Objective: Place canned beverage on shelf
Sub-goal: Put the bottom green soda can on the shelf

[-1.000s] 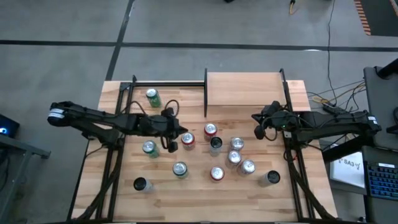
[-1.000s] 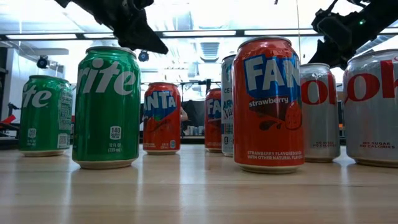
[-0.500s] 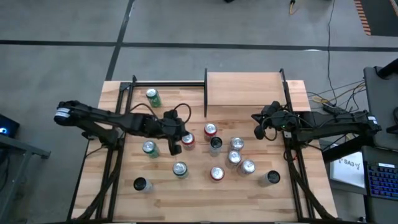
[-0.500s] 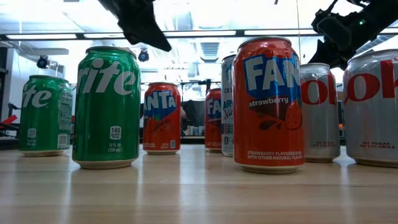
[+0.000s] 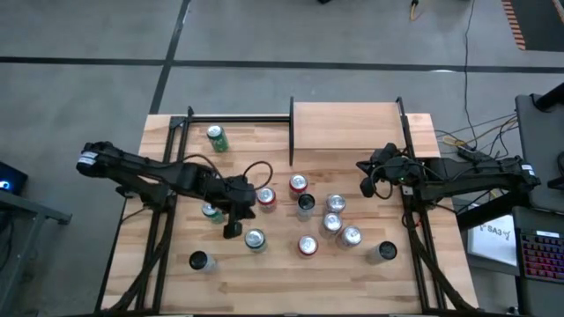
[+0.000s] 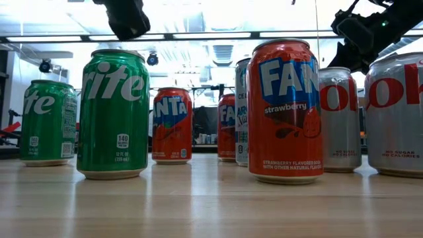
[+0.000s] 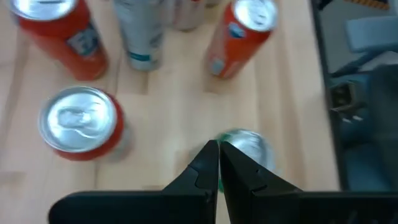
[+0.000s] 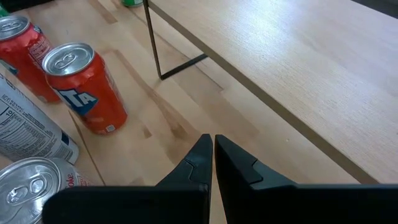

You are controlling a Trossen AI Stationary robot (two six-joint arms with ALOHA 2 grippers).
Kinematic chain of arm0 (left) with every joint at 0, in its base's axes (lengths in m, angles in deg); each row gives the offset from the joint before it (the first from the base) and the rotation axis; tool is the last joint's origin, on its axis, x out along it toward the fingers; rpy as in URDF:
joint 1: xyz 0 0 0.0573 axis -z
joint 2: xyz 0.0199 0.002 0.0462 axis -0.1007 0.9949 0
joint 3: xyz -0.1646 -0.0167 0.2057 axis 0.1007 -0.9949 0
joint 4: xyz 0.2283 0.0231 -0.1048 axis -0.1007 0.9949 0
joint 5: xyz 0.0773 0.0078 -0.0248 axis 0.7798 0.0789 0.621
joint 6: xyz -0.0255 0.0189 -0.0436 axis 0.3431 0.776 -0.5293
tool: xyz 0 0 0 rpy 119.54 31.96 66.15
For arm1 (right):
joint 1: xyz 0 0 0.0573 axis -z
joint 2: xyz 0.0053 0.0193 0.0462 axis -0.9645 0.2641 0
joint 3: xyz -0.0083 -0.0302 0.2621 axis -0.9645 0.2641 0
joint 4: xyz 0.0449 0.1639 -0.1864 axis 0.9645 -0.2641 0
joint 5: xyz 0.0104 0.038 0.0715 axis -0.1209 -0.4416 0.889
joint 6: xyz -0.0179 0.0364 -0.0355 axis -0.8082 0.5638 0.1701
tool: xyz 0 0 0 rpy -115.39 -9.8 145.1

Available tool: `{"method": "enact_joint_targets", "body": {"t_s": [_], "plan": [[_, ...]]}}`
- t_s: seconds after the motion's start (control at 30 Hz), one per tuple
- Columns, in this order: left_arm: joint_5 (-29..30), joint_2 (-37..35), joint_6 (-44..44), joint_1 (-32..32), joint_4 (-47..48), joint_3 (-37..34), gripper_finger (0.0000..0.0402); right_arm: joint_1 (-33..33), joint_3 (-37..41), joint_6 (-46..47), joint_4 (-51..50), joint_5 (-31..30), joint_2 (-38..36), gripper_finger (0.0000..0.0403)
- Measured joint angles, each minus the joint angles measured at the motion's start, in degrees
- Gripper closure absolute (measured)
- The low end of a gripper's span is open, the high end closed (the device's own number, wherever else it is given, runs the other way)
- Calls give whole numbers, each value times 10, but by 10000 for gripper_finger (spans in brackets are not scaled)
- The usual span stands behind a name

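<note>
Several drink cans stand upright on the striped wooden tabletop (image 5: 176, 282). The shelf (image 5: 345, 123), a light wood board with thin black posts, sits at the far edge; the right wrist view shows it too (image 8: 292, 68). My left gripper (image 5: 232, 232) is shut and slants down, in the air left of a green can (image 5: 256, 239). That can (image 7: 250, 144) shows just beyond its fingertips (image 7: 219, 152). In the low view the left gripper (image 6: 127, 20) hangs above the green can (image 6: 114, 112). My right gripper (image 5: 365, 187) is shut and empty, in the air by the shelf's near right corner.
Red cans (image 5: 264, 198) (image 5: 298, 185) stand far of the left gripper, a second green can (image 5: 210, 211) lies partly under the left arm, and a third (image 5: 216, 136) is at the far left. Silver and red cans (image 5: 336, 220) cluster mid-table. A black rail (image 5: 238, 119) runs left of the shelf.
My left gripper, staying shut, has swung away from the red can toward the table's near edge and slightly left. It has tipped further from straight down and now sits beside the green can. No can has moved.
</note>
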Motion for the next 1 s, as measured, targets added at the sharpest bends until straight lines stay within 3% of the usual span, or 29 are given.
{"method": "enact_joint_targets", "body": {"t_s": [0.33, 0.8, 1.0], "plan": [[0, 3, -21, 74, 19, 34, 402, 0, 0, -1, 0, 0, 0, 394], [4, 3, -89, 84, 18, 34, 401, 0, 0, 1, 0, 0, 0, 394], [14, 3, -91, 85, 6, 34, 374, 0, 0, 1, 0, 0, 0, 394]]}}
